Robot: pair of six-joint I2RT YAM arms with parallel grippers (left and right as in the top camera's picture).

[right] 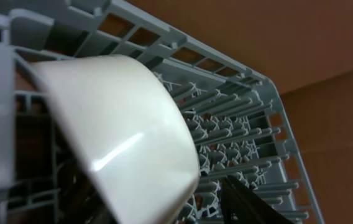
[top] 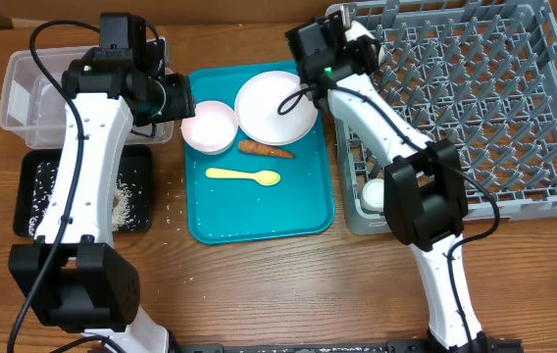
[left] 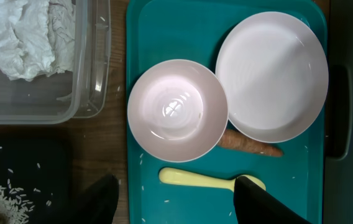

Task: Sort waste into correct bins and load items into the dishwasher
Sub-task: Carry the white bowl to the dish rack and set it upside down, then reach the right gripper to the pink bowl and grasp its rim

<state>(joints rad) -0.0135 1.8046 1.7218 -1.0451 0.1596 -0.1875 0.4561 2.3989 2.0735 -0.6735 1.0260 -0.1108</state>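
Note:
My left gripper [top: 173, 98] hangs open over the tray's left edge; its fingertips [left: 260, 199] are well clear of the yellow spoon [left: 195, 179], touching nothing I can see. On the tray lie a white-pink bowl [left: 176, 110], the plate [left: 271, 74] and an orange carrot piece [left: 251, 146]. My right gripper [top: 360, 44] is at the far left corner of the grey dish rack [top: 475, 108]. A second bowl [right: 120, 124] leans on its side among the pegs; the right finger [right: 251, 205] stands clear of it. A white cup [top: 372, 194] sits in the rack's near left corner.
The teal tray [top: 259, 221] lies between the bins and the rack. The clear tub [top: 24, 98] at the far left holds a crumpled napkin [left: 21, 37]. The black tray [top: 38, 186] in front of it holds loose rice. A few rice grains lie on the teal tray.

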